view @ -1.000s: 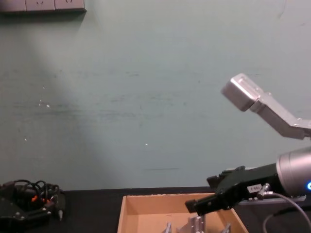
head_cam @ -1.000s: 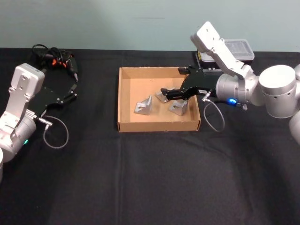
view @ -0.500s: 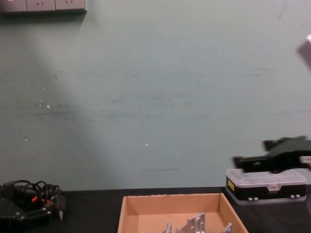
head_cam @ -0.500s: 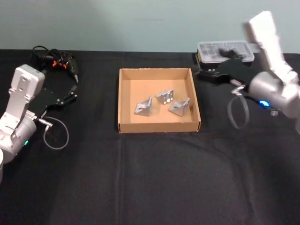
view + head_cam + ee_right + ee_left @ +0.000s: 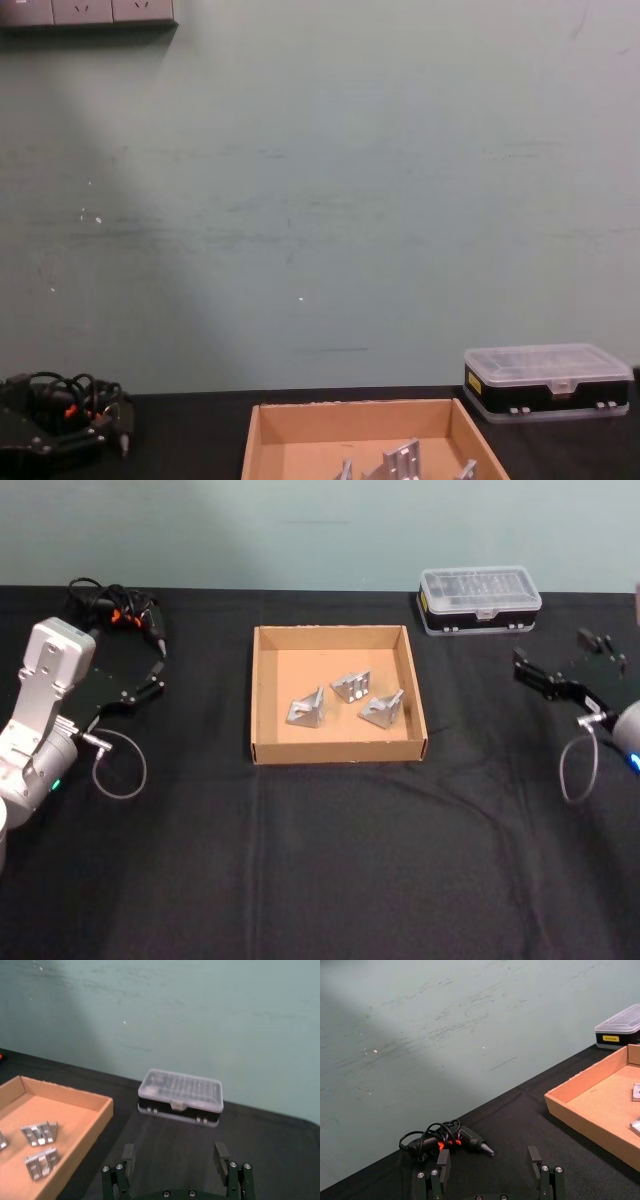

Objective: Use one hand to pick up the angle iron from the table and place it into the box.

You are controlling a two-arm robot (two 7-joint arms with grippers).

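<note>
Three silver angle irons (image 5: pixel 306 708) (image 5: pixel 351 686) (image 5: pixel 384 708) lie inside the tan cardboard box (image 5: pixel 338 750) at the middle of the black table (image 5: pixel 330 860). Two of them (image 5: pixel 40 1132) (image 5: pixel 41 1162) also appear in the right wrist view. My right gripper (image 5: pixel 562 662) hovers at the table's right edge, well away from the box, open with nothing between its fingers (image 5: pixel 220 1152). My left gripper (image 5: pixel 150 680) rests at the far left, open and empty (image 5: pixel 489 1162).
A black plastic case with a clear lid (image 5: pixel 480 598) stands behind the box at the back right. A small power tool with tangled cables (image 5: pixel 115 608) lies at the back left, just beyond the left gripper. The table's front half is bare black cloth.
My right arm has pulled back from above the box to the table's right edge, empty. The three angle irons stay put in the box. The left arm has not moved.
</note>
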